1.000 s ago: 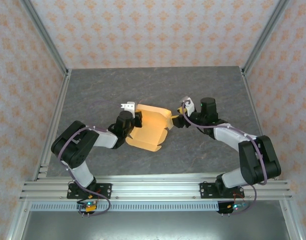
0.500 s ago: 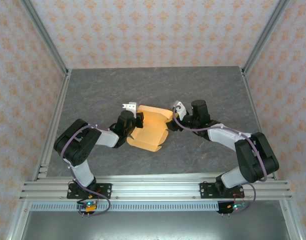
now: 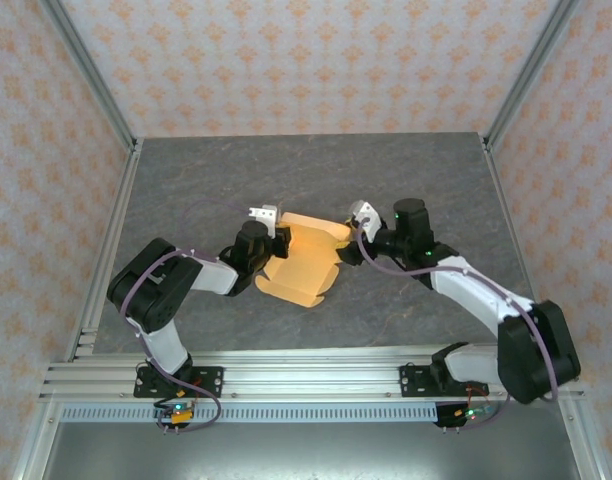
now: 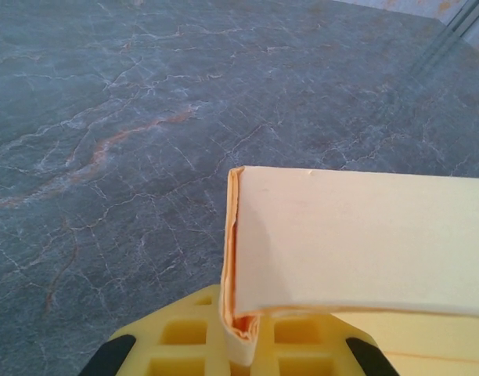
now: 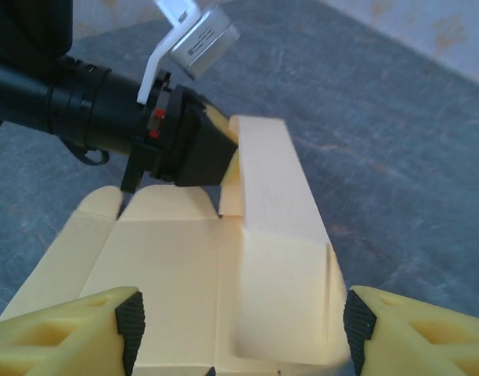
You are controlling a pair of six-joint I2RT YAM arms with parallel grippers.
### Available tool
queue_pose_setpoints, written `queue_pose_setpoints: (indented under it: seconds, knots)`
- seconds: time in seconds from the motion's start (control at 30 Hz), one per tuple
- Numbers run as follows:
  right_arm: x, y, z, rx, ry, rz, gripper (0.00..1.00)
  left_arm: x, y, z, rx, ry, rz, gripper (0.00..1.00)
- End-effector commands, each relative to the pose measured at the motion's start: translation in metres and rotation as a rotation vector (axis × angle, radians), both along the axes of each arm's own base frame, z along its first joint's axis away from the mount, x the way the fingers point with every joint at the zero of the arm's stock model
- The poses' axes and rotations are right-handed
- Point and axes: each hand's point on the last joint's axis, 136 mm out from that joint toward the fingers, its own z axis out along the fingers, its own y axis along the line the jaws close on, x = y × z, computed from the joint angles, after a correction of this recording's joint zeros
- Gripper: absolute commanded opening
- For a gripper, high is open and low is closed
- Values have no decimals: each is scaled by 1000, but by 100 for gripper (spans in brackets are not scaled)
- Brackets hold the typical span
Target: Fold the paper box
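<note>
The paper box (image 3: 304, 262) lies half-formed on the grey marbled table (image 3: 206, 180), just below centre in the overhead view. It is a flat tan panel with tabs toward the lower edge of the frame and one long wall (image 5: 275, 211) turned up along its upper side. From above, that wall reads as little more than a paler strip. The right wrist view gives it shape: a folded-over band running from mid-frame down to the lower right, with the creased panel spread out to its left. The left wrist view catches the same band end-on across the right half of the frame, its doubled edge dropping between the yellow pads (image 4: 185, 337).

The left hand (image 3: 277, 239) is pressed together, pinching that end of the wall. In the right wrist view it comes in black from the upper left. The right hand (image 5: 239, 325) is spread wide. One yellow finger (image 5: 67, 333) hangs over the panel at lower left, and the other sits at lower right, just beside the wall's outer face. Whether that finger touches the wall I cannot tell. Overhead, this hand sits at the box's right-hand end.
</note>
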Motion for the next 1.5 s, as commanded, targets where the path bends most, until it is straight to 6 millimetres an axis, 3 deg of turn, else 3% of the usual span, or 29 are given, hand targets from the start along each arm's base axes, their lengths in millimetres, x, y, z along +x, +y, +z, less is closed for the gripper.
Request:
queue_pose_setpoints:
  seconds: [0.0, 0.1, 0.23, 0.43, 0.57, 0.87, 1.03, 1.47]
  knots:
    - [28, -36, 21, 27, -140, -244, 70, 5, 8, 17, 0, -58, 35, 0]
    - [45, -63, 37, 145, -165, -379, 65, 5, 7, 16, -7, -55, 33, 0]
    - [44, -65, 17, 89, -102, -327, 64, 5, 7, 16, -12, -55, 30, 0]
    - [23, -48, -20, -12, 26, -126, 61, 6, 5, 15, -33, -51, 20, 0]
    - [9, -29, -24, -16, 91, 18, 52, 6, 2, 17, -47, -55, 3, 0]
    - [0, -1, -29, -17, 117, 115, 51, 7, -12, 18, -103, -53, -46, 0]
    - [6, 9, -28, 10, 87, 83, 43, 8, -11, 16, -102, -46, -38, 0]
    - [42, 16, -47, 33, 37, -236, 45, 13, 8, 7, -104, -18, 100, 0]
